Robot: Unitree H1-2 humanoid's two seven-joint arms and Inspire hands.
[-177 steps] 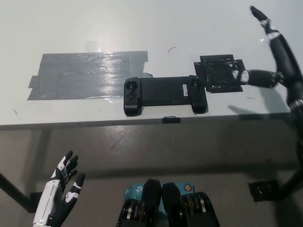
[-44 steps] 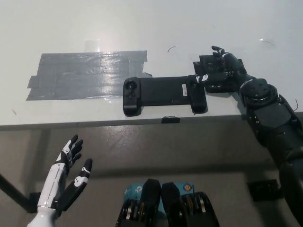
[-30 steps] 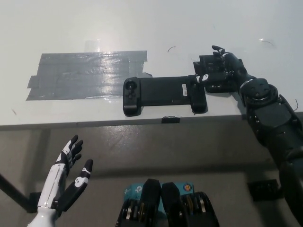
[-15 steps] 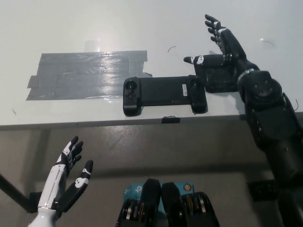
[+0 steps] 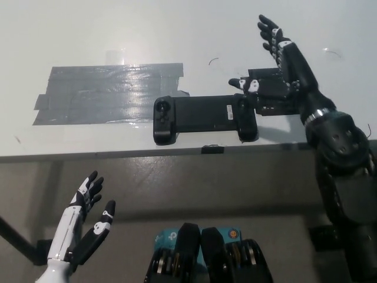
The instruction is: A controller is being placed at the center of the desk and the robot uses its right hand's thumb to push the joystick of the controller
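A black controller (image 5: 204, 117) lies flat near the front edge of the white desk (image 5: 147, 29), with a round joystick on its left grip and another on its right grip. My black right hand (image 5: 281, 62) is open above the desk, just right of and behind the controller's right end, fingers stretched away from me. Its thumb reaches left to a spot just above the right grip's top corner, apart from the joystick there. My white left hand (image 5: 82, 227) rests open below the desk edge at the lower left.
A wide patch of grey tape (image 5: 106, 93) covers the desk left of the controller. A black square pad (image 5: 272, 94) lies under my right hand. The desk's front edge (image 5: 147, 154) runs just below the controller.
My right hand came in from the far right, lowered its thumb over the controller's right grip, then rose higher above the desk. In the last half second the wrist slid right and the thumb dropped slightly.
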